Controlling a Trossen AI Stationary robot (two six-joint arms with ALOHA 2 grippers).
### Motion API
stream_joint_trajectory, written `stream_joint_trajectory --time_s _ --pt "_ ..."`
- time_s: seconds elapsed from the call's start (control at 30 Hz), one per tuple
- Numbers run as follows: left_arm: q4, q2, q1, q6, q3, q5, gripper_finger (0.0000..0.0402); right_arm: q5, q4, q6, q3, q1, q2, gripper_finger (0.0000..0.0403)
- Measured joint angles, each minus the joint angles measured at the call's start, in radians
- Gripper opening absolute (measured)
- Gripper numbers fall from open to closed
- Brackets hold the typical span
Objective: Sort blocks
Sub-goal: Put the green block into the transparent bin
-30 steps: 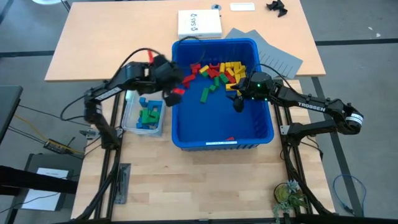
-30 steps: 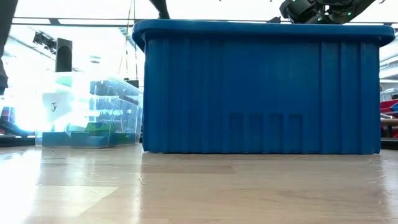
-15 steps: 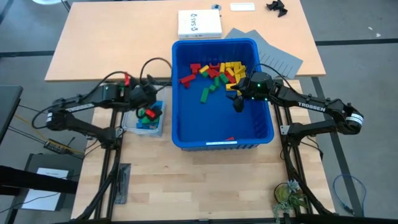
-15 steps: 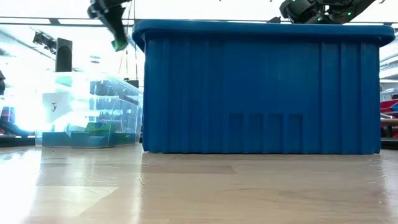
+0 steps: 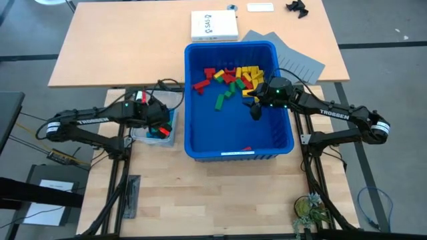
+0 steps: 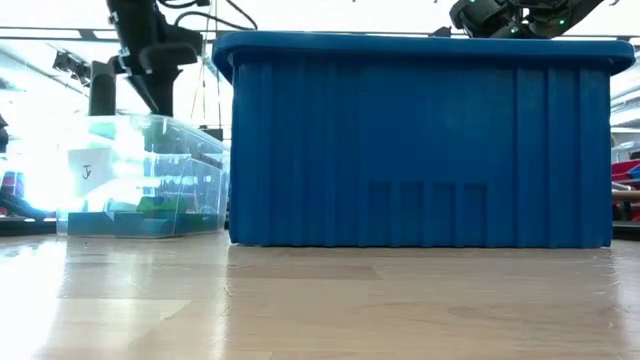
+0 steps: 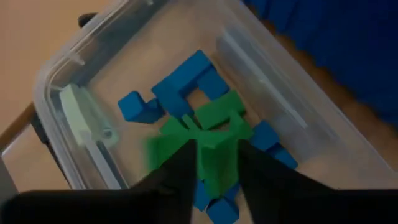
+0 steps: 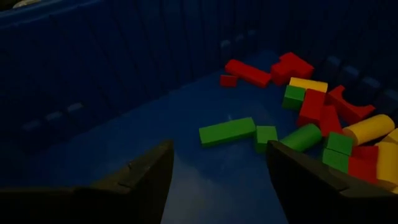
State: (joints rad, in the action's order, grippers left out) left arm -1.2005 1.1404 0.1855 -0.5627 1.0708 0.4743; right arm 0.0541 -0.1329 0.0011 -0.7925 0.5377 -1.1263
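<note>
Low view: a bare strip of wooden table is lying nearest the camera. Behind it the large blue bin is standing beside the small clear tub, their walls just beside each other; blue and green pieces are showing through the tub's wall. This view is hiding the bin's contents entirely.

High view: it is supplying what the level view lacks. The left end effector is hanging over the clear tub at the bin's left side. The right end effector is hovering inside the bin, near its right wall, over bare floor. The blocks in red, yellow and green are lying heaped toward the bin's far end, with one red piece alone near the front wall. Beyond the bin, a white box and grey sheets are resting on the farther tabletop.

Left wrist view: only here is the tub's content readable, blue and green blocks lying together on its floor. A green block is showing between the left fingers; whether it is gripped or already let go, I cannot tell.

Right wrist view: the right fingers are standing well spread with nothing between them, facing a long green block and the mixed heap.
</note>
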Motion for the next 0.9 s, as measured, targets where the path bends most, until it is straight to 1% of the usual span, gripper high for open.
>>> stream_joint_trajectory --time_s 0.1,0.17,0.23,0.3,0.4,0.53,0.6,0.73,0.8,0.9 --pt "-0.003 0.000 0.020 -0.009 0.005 -0.023 0.0172 0.001 -0.004 0.000 0.000 -0.001 0.000 0.0254" --pt "-0.001 0.000 0.037 0.020 0.034 -0.050 0.0203 0.002 -0.004 0.000 0.000 -0.001 0.000 0.0254" --pt "0.015 0.001 0.053 0.042 0.076 -0.075 0.0227 0.002 -0.004 -0.001 0.000 -0.001 0.000 0.0254" --pt "0.046 0.009 0.060 0.050 0.127 -0.081 0.0243 0.002 0.000 -0.001 0.000 -0.001 0.000 0.0254" --pt "0.155 0.012 0.058 0.088 0.207 -0.084 0.0252 0.002 0.021 -0.002 0.000 -0.001 0.000 0.0254" --pt "0.392 0.036 0.059 0.175 0.271 -0.084 0.0253 0.002 0.039 -0.002 0.000 -0.001 0.000 0.0254" --pt "0.501 0.076 0.059 0.240 0.299 -0.087 0.0254 0.002 0.040 -0.002 0.000 -0.001 0.000 0.0254" --pt "0.648 0.209 0.065 0.401 0.391 -0.107 0.0254 0.002 0.041 -0.003 0.000 -0.001 0.000 0.0254" --pt "0.669 0.297 0.081 0.456 0.465 -0.125 0.0254 0.002 0.042 -0.003 0.000 -0.001 0.000 0.0254" --pt "0.643 0.431 0.115 0.505 0.606 -0.158 0.0257 0.003 0.040 -0.003 0.000 -0.001 0.000 0.0254"
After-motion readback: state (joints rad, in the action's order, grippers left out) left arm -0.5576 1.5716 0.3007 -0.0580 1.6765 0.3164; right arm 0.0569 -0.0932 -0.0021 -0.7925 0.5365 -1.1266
